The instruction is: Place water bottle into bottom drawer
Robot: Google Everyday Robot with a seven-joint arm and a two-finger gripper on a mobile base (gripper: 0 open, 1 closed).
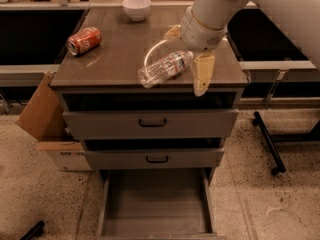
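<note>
Cream two-finger gripper near the counter's front-right corner, fingers spread apart.
Small clear crinkled plastic water bottle lies beside it, ungripped; wide grey-brown bottom drawer pulled out.

You have one view only. It looks from high in front of the bench, tilted down over its front edge, near enough that the bench top and bottom drawer fill it. The tool hangs toward the right front corner, fingers apart.
</note>
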